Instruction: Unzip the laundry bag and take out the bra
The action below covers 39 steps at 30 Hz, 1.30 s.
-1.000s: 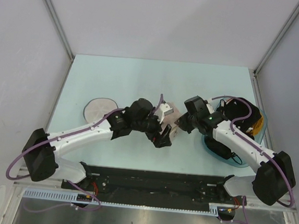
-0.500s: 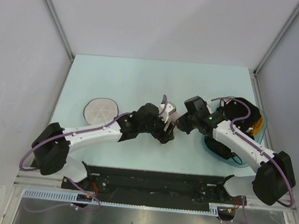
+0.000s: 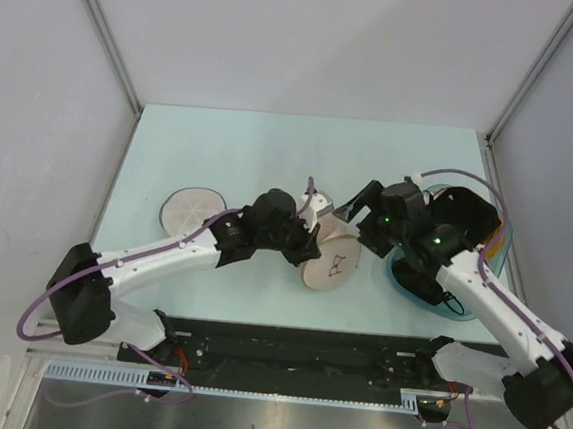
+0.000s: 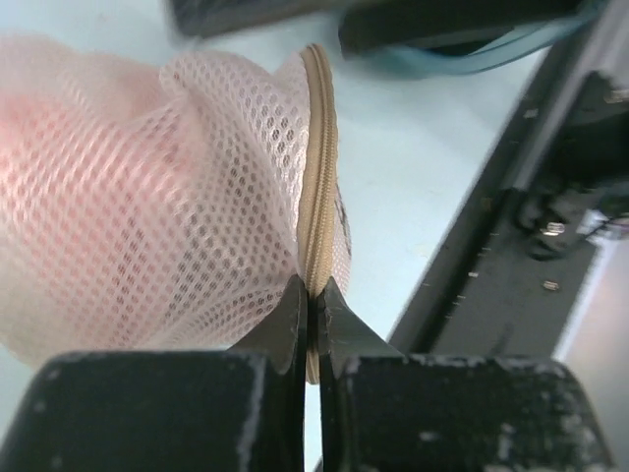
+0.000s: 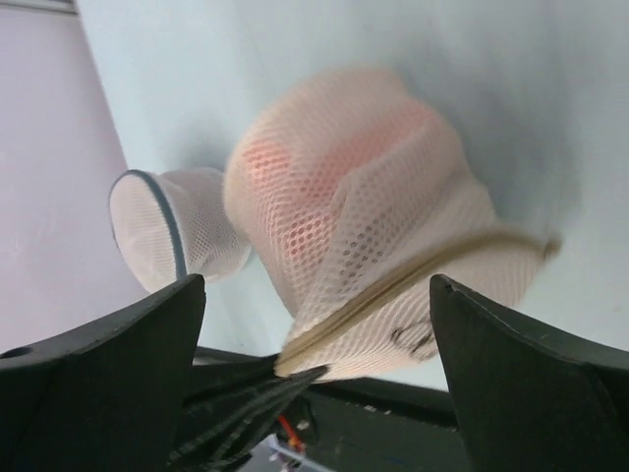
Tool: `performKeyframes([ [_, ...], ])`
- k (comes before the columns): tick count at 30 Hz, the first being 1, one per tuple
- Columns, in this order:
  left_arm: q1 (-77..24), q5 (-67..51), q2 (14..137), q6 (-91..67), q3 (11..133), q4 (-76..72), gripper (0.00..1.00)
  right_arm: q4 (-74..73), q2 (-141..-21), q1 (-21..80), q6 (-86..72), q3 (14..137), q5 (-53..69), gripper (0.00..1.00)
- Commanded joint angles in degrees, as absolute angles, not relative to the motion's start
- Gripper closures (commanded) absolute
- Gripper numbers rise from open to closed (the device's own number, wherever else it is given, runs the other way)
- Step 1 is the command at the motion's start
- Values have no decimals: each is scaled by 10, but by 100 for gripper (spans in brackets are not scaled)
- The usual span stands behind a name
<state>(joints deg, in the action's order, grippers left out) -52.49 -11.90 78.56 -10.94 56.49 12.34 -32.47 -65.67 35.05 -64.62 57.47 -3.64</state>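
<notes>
The cream mesh laundry bag stood tilted on edge, icon side up, its zip apparently closed; the pink bra showed through inside.

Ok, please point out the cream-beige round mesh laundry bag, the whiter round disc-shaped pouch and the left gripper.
cream-beige round mesh laundry bag (image 3: 330, 265): top external view, on its printed face.
whiter round disc-shaped pouch (image 3: 194, 209): top external view, at its middle.
left gripper (image 4: 313, 292): left wrist view, midway between its closed fingertips.

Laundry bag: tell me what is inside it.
The laundry bag shows a pink mass through its mesh, likely the bra. Cups and straps cannot be made out. The zip, pinched by the left fingers, looks closed.
</notes>
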Motion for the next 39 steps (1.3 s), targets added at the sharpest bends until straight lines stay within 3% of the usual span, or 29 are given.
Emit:
performKeyframes([
  [1, -460, -262, 737, -103, 624, 160, 99, -306, -545, 341, -480, 595, -92, 0],
  [6, -381, -449, 741, -133, 639, 161, 100, -251, -426, 336, -319, 534, -136, 0],
  [11, -334, -563, 774, -147, 654, 163, 100, -197, -304, 332, -231, 458, -73, 0],
  [14, -329, -605, 776, -157, 646, 138, 100, -209, -320, 323, -211, 446, 50, 0],
  [26, -326, -641, 757, -149, 642, 146, 100, -104, -456, 320, -171, 412, 198, 3],
  [28, -325, -642, 753, -150, 641, 143, 100, -92, -473, 320, -170, 412, 213, 10],
  [29, -325, -639, 752, -150, 641, 143, 100, -90, -475, 319, -168, 412, 221, 27],
  [31, -324, -636, 753, -151, 643, 143, 100, -86, -475, 320, -170, 411, 224, 43],
  [32, -324, -633, 755, -152, 645, 143, 100, -87, -475, 319, -171, 412, 231, 60],
  [33, -324, -631, 758, -153, 646, 142, 99, -89, -475, 318, -172, 411, 235, 69],
  [34, -323, -628, 758, -154, 649, 140, 100, -94, -475, 319, -176, 411, 237, 89],
  [35, -323, -622, 765, -154, 652, 141, 100, -102, -474, 318, -184, 411, 217, 100],
  [37, -323, -614, 771, -153, 660, 141, 99, -119, -473, 318, -209, 408, 199, 100],
  [38, -323, -596, 775, -152, 664, 142, 94, -121, -471, 318, -216, 407, 193, 100],
  [39, -323, -583, 787, -148, 671, 160, 81, -125, -471, 318, -226, 406, 186, 100],
])
